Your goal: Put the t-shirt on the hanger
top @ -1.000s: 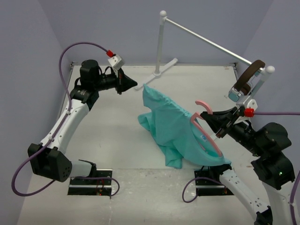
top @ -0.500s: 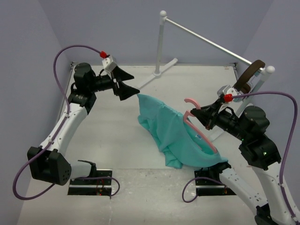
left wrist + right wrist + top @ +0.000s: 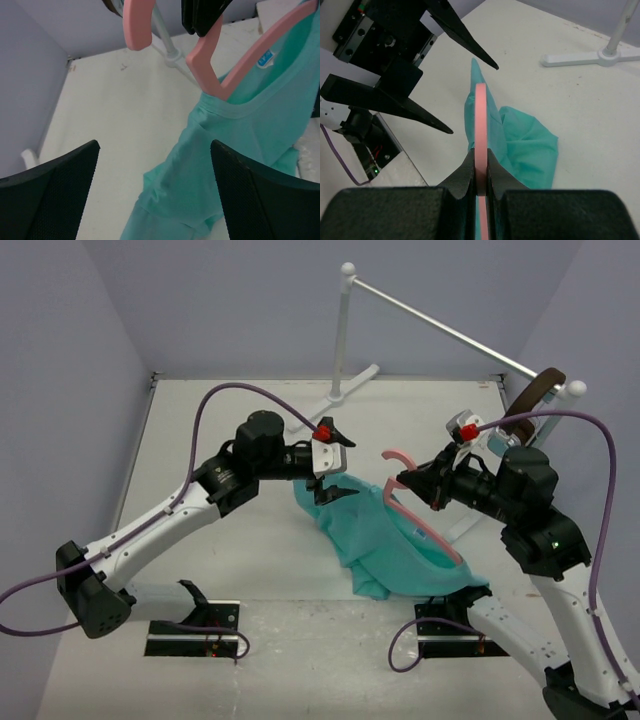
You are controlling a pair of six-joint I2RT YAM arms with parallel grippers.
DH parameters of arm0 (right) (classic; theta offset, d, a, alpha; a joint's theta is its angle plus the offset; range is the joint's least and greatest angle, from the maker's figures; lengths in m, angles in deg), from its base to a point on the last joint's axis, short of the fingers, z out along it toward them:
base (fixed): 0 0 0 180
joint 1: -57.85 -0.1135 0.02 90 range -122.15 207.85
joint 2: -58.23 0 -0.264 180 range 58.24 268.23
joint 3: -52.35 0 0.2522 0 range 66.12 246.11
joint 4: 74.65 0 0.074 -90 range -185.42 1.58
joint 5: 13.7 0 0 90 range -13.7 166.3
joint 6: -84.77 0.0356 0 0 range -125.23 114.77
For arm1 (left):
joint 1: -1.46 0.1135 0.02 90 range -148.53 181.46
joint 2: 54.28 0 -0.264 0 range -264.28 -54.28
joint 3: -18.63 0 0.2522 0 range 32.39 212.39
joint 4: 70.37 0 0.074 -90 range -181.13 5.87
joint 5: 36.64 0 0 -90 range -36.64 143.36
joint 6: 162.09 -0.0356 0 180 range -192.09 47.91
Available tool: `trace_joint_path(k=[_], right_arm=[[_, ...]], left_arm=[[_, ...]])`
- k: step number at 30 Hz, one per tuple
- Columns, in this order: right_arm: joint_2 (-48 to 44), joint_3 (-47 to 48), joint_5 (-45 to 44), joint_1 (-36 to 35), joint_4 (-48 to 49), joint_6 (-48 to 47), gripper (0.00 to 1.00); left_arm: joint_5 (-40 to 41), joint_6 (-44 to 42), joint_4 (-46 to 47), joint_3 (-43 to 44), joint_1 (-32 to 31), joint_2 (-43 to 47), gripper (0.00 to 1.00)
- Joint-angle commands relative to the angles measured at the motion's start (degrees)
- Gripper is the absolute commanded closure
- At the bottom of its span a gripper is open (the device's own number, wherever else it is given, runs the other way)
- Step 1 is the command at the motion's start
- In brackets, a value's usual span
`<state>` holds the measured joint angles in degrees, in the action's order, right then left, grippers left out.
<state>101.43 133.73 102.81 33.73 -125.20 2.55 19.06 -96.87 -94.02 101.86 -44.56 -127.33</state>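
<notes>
Just beside the hanger, on its left as seen from above, our left gripper is hovering with its jaws spread wide and nothing between them, its two dark fingers framing the cloth below without touching it. On the hanger's other side, our right gripper is clamping the pink neck right beneath the curved hook, with its jaws pressed flat against the plastic, and is carrying the hanger tilted above the table. From the hanger the t-shirt is hanging: one pink arm is running inside the neckline, where the wrist camera is showing us the collar seam and a small blue label, and the teal cloth is draping down and bunching in loose folds beneath the hanger. We cannot tell whether the far shoulder is sitting over the other arm, nor whether the lowest folds are resting on the table. Well behind the hanger, the white rail stand is standing upright with its bar slanting off to the right, and the brown-banded headphones are hanging near that bar's right end, beyond the hanger and apart from it.
</notes>
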Motion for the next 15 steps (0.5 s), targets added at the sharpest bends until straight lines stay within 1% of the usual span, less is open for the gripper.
trace_joint_path(k=[1,2,3,5,7,10,13,15], right_arm=[[0.23,2.36,0.78,-0.23,0.79,2.24,1.0],[0.23,2.57,1.04,-0.23,0.68,2.24,1.0],[0.23,2.75,1.31,-0.23,0.59,2.24,1.0],[0.14,3.03,1.54,-0.23,0.66,2.38,1.0],[0.14,3.14,0.64,-0.23,0.5,2.32,1.0],[0.39,3.22,-3.69,-0.23,0.15,3.24,1.0],[0.31,3.07,-6.99,-0.23,0.45,5.05,1.0],[0.01,2.82,-10.53,-0.23,1.32,7.0,1.0]], left_arm=[[12.88,-8.22,0.75,1.29,-3.13,0.3,0.32],[13.3,-8.33,-0.14,1.87,-3.19,-0.38,0.39],[13.53,-8.42,-0.74,2.27,-3.27,-0.94,0.39],[13.35,-8.86,-2.67,3.26,-3.36,-2.28,0.32],[12.37,-8.88,-5.05,4.19,-3.37,-3.17,0.3],[9.81,-8.48,-8.12,5.96,-3.54,-4.19,0.27],[13.64,-6.16,-8.1,6.04,-3.64,-4.03,0.23],[16.63,-1.19,-6.92,5.27,-3.71,-3.73,0.03]])
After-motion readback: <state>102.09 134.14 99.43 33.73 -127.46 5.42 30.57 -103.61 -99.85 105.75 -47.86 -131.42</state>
